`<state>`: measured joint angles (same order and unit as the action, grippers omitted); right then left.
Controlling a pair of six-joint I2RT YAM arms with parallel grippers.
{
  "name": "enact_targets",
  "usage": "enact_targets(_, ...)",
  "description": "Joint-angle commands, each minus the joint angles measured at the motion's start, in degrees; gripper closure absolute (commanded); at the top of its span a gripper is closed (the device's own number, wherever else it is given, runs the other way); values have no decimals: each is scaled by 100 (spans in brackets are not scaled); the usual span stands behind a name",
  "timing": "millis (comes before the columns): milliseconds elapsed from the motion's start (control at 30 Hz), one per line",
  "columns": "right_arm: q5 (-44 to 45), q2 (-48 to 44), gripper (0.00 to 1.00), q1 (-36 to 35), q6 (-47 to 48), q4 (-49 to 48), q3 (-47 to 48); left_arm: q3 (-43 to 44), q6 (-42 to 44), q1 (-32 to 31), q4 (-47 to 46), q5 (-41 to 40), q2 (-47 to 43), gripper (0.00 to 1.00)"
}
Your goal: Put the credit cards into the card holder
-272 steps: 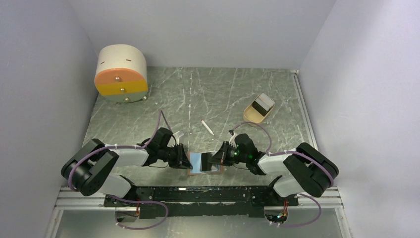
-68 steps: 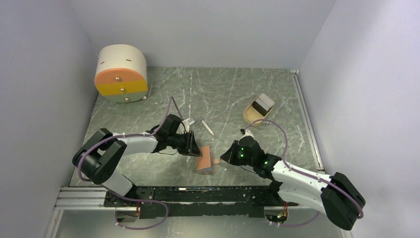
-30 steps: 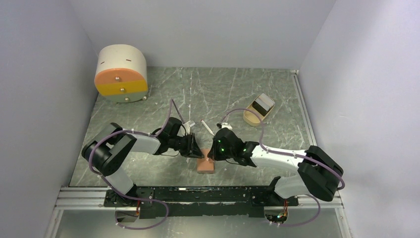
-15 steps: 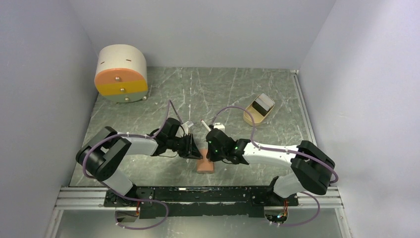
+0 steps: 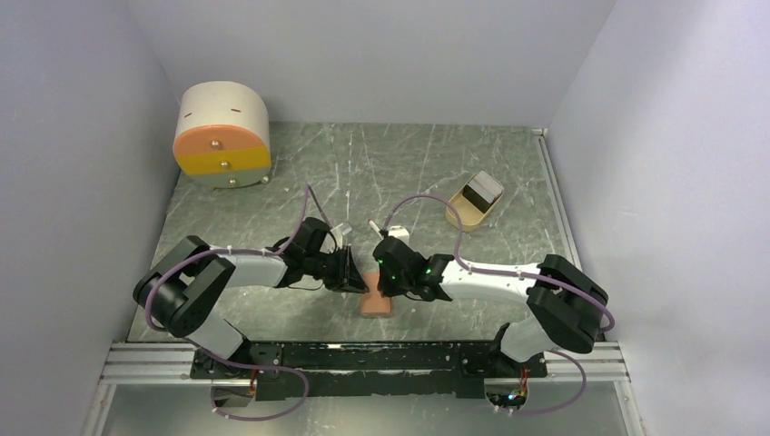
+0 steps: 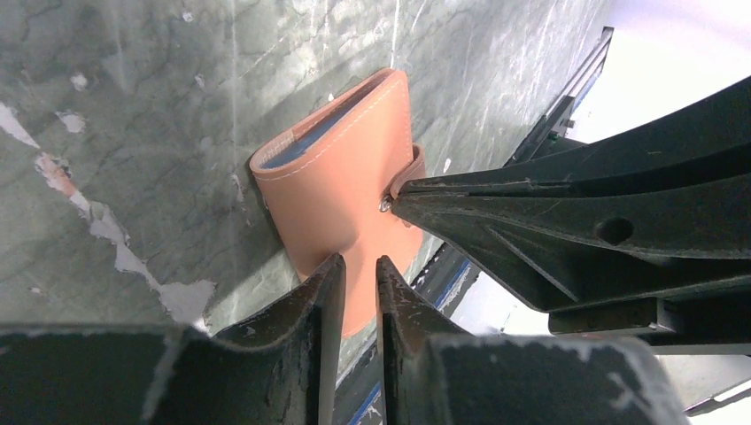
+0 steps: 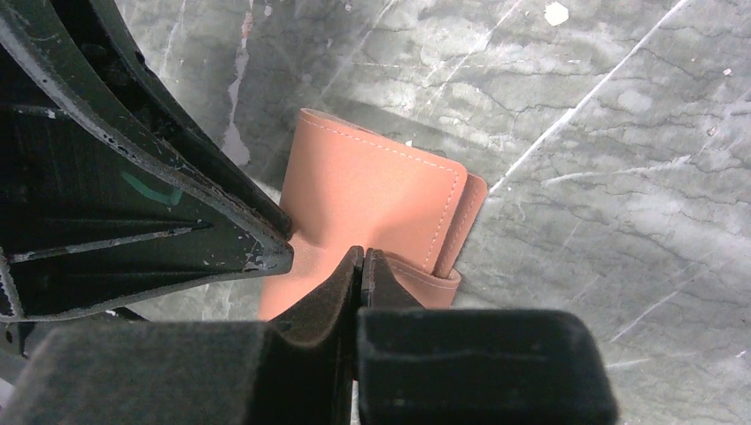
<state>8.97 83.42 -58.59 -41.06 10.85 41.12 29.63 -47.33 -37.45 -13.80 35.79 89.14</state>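
**Ana:** Where is the card holder?

**Ben:** It lies flat on the desk, near the front edge, folded shut with the tan cover up. It sits between the two arms, and both pincers meet on it.

**Ana:** How does the left pincer stand?

**Ben:** Narrow. Its two fingers are drawn almost together, with only a thin slit between them, and I see nothing gripped in that slit. The tips are on the cover at one end of the holder, and the leather dips a little there.

**Ana:** And the right pincer?

**Ben:** Its fingers are pressed one against the other, with nothing visible between them. It comes at the holder from the opposite side and touches the cover just beside the strap. In the left wrist view its point sits right at the snap.

**Ana:** So the two pincers are close?

**Ben:** Very. In the right wrist view the left tip lies just beside the right one, and both are over the cover.

**Ana:** Any cards to see?

**Ben:** A blue card shows as a thin edge in the holder's open end. A black card with a white band stands in a small beige tray toward the right rear, well apart from both pincers.

**Ana:** Anything else?

**Ben:** A round box with an orange front sits in the left rear corner.
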Motion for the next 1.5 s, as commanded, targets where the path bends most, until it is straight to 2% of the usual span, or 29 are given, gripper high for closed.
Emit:
enact_targets(0, 178, 86, 100, -92, 7, 206, 73, -86, 35, -32, 61, -143, -33, 75)
enact_targets(833, 412, 454, 100, -291, 46, 418, 482, -96, 50, -34, -18, -122, 109, 76)
enact_targets(1467, 877, 92, 100, -307, -79, 484, 395, -143, 59, -34, -81, -87, 134, 76)
